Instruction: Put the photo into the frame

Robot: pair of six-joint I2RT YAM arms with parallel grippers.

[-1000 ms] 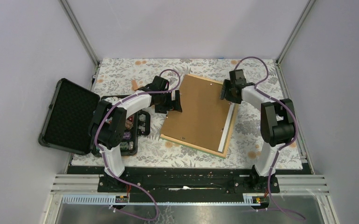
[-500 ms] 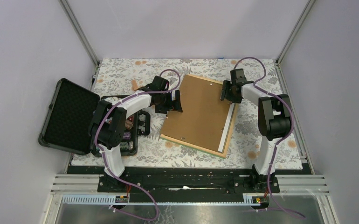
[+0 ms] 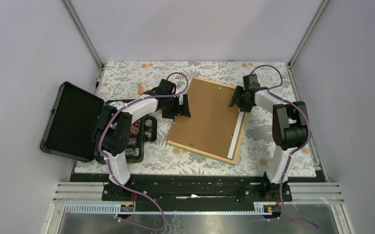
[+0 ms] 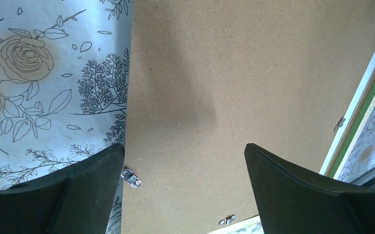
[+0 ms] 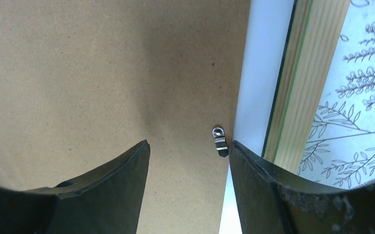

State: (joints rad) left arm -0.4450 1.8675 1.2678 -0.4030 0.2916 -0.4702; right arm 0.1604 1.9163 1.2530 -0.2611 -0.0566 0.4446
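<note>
The frame (image 3: 200, 152) lies face down on the floral cloth, its wood and green edge (image 5: 312, 73) showing. A brown backing board (image 3: 207, 117) covers it. The photo (image 3: 238, 131) shows only as a white strip (image 5: 266, 73) along the board's right side. My left gripper (image 3: 185, 106) sits at the board's left edge, open wide over the board (image 4: 253, 73), with a metal clip (image 4: 131, 176) by its left finger. My right gripper (image 3: 235, 100) hovers at the board's upper right edge, open (image 5: 189, 143). Nothing is between its fingers, and a clip (image 5: 220, 141) lies by the right one.
An open black case (image 3: 71, 122) with poker chips (image 3: 137, 136) stands left of the frame, under the left arm. A small brown piece (image 3: 140, 88) lies on the cloth behind it. Metal posts and grey walls enclose the table.
The right wrist has shifted slightly along the board's upper right edge and its jaws have stayed about as open. The left arm, board and frame have not moved.
</note>
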